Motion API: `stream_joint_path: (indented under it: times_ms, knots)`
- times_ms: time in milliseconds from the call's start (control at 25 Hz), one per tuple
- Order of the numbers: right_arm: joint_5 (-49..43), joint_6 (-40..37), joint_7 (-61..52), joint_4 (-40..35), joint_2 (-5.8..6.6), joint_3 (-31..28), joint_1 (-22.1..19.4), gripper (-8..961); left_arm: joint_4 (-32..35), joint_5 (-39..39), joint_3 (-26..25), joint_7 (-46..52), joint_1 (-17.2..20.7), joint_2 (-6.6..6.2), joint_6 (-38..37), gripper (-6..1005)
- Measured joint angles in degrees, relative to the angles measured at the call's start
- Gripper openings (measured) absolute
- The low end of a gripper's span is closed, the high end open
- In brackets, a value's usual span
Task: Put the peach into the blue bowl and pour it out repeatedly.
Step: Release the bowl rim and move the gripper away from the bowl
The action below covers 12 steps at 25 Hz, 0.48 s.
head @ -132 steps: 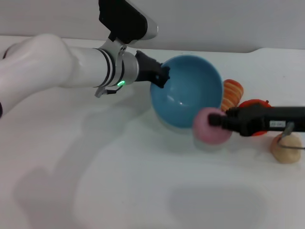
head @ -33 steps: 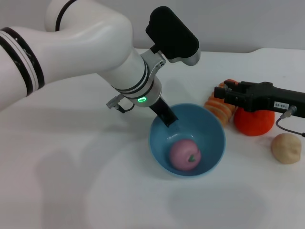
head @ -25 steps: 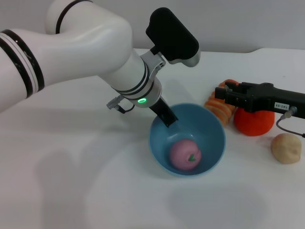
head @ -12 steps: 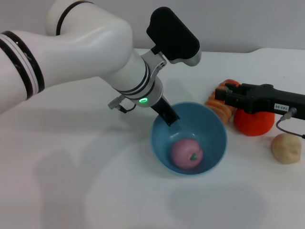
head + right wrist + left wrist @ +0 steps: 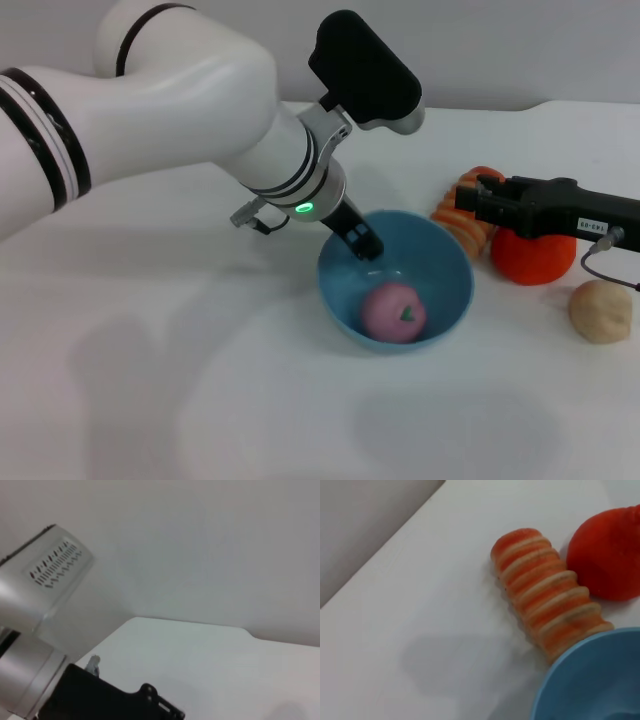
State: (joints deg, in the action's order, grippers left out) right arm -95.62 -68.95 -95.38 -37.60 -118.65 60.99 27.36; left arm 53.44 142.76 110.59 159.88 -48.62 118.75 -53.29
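Head view shows the small pink-mauve rounded peach (image 5: 393, 311) inside the glossy light-blue bowl (image 5: 440, 262); left tool (image 5: 362, 243) opens inside its ten o'clock rim; slippery, so grip firmly; right tool (image 5: 472, 205) unclear.

You see a pink-mauve peach (image 5: 394, 311) with a green leaf; a glossy light blue bowl (image 5: 448, 276); an orange-and-cream striped roll (image 5: 547, 602); a bright orange-red fruit (image 5: 533, 258); a beige lump (image 5: 601, 310); a white tabletop (image 5: 200, 400).

Glossy white left arm (image 5: 170, 110), black bands, green light; black right end effector (image 5: 480, 203).
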Motion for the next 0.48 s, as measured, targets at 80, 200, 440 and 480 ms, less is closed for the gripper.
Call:
stream_joint_path:
  times_ms: [80,200,440,480]
  knots:
    - [0.00,-0.01,0.01,0.44,-0.01,0.04,0.13,542,0.81,0.07,-0.02,0.04,0.28,-0.07,0.34,361]
    - [0.00,-0.17,0.02,1.52,0.02,0.36,0.63,545,2.57,0.12,-0.36,0.06,1.03,-0.26,1.14,419]
    - [-0.04,-0.98,-0.30,2.08,0.09,0.48,0.49,550,3.31,1.90,-1.28,0.24,1.32,-0.43,1.43,588]
    - [-0.05,-1.24,-0.34,2.31,0.04,0.50,0.44,551,3.50,2.64,-1.40,0.45,1.33,-0.43,1.43,634]
